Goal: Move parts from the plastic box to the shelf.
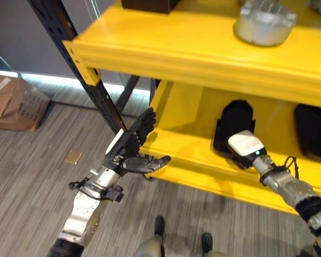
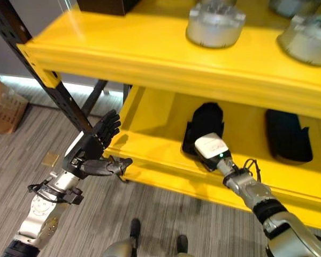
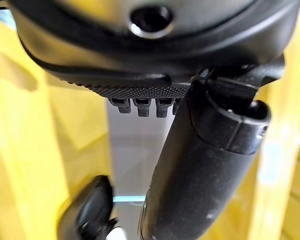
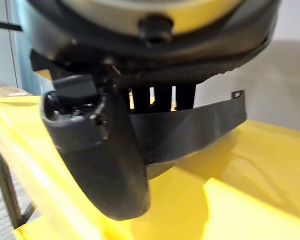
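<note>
Two black parts lie on the lower level of the yellow shelf (image 1: 166,56): one (image 2: 205,126) toward the robot's left, tilted with its far end raised, and another (image 2: 288,135) well apart from it toward the right. The right hand (image 2: 212,147) reaches in over the front lip of that level and sits at the near end of the left-hand black part; in the right wrist view its fingers (image 4: 162,97) run down behind the part's dark curved edge and its thumb (image 4: 117,165) lies in front, so the hand seems closed on that part, though the contact itself is hidden.

The left hand (image 1: 132,145) hovers outside the shelf, just off its front left corner, fingers straight and spread, thumb pointing toward the shelf edge, holding nothing. Right beside it rises the dark perforated upright (image 1: 77,69) of the rack, with a diagonal brace (image 1: 125,93) behind.

On the top level stand round grey metal parts, one (image 2: 214,24) near the middle and another (image 2: 307,40) toward the right, plus a dark box (image 1: 148,5) at the back left corner.

A cardboard box (image 1: 12,101) rests on the grey floor (image 1: 32,182) far to the left, and a small tan square (image 1: 73,156) lies on the floor nearer the left arm.
</note>
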### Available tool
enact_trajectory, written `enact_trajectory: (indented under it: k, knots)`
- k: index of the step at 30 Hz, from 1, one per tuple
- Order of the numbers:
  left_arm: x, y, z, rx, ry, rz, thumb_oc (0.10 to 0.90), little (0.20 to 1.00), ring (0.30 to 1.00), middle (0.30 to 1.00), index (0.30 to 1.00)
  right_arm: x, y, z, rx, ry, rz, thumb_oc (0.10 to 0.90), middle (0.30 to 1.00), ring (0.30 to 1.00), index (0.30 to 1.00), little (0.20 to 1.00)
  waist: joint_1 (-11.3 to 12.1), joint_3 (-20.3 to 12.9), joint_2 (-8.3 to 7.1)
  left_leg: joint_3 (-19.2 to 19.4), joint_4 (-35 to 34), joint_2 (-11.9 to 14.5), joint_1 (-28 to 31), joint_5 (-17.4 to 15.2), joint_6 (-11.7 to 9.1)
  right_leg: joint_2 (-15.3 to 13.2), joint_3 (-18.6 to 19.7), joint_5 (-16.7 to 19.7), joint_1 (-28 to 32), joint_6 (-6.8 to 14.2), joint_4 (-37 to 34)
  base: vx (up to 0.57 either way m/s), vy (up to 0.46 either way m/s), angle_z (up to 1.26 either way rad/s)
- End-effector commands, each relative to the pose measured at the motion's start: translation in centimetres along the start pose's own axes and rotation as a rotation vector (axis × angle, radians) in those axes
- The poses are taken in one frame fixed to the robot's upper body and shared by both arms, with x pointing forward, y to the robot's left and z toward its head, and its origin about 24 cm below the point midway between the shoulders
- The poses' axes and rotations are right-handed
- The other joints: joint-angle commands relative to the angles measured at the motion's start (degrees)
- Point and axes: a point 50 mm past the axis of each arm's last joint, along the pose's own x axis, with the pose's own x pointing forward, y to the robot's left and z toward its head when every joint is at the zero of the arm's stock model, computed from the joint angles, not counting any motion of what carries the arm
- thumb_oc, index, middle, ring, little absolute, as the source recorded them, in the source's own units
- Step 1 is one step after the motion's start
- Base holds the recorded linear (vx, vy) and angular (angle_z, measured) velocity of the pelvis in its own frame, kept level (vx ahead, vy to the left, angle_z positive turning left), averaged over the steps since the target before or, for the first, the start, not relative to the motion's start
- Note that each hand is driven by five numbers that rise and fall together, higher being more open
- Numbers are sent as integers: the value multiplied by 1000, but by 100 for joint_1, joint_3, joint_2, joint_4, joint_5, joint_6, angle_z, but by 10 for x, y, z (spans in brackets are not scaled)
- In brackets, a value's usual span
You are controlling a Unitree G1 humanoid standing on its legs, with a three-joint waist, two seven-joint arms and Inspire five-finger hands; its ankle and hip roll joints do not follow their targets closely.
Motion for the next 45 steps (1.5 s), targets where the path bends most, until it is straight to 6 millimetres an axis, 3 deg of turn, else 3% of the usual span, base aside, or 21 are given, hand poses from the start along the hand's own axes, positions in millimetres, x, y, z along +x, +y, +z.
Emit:
enact_trajectory:
  k: [1, 11, 21, 28, 44, 45]
  knots:
    - [28, 4, 55, 93, -317, -27, 900, 1000, 1000, 1000, 1000, 19, -42, -23, -28, 59, -146, 400, 300, 300, 300, 300, 155, 112, -256, 381, 389, -169, 311, -1108, 36, 166, -143, -383, -484, -282, 694, -28, -70, -3]
    - [26, 6, 58, 97, -311, -39, 900, 1000, 1000, 1000, 1000, 9, -42, -48, -76, 158, -128, 400, 300, 300, 300, 300, 165, 266, -196, 295, 470, -133, 192, -1022, -21, 241, -180, -447, -574, -348, 830, 10, -68, -1]
    - [17, 6, 53, 74, -262, -56, 900, 1000, 1000, 1000, 1000, -10, -27, -55, -108, 187, -79, 400, 300, 300, 300, 300, 113, 177, -240, 321, 473, -40, 362, -986, -77, 232, -218, -458, -401, -331, 834, 56, -36, 2]
    - [16, 10, 55, 87, -249, -59, 900, 1000, 1000, 1000, 1000, -12, -41, -69, -160, 220, -96, 400, 300, 300, 300, 300, 88, 233, -237, 347, 530, 20, 366, -971, -115, 243, -201, -488, -411, -312, 903, 5, -36, 3]
    - [10, 12, 55, 82, -227, -69, 900, 1000, 1000, 1000, 1000, -21, -52, -91, -231, 293, -78, 400, 300, 300, 300, 300, 46, 249, -196, 372, 588, 78, 388, -949, -172, 252, -212, -540, -398, -313, 990, 4, -3, 0]
    - [10, 12, 55, 82, -227, -68, 900, 1000, 1000, 1000, 1000, -22, -52, -93, -236, 304, -72, 475, 404, 404, 404, 404, 43, 251, -194, 373, 593, 77, 387, -950, -173, 252, -212, -541, -395, -312, 990, 0, 0, 0]
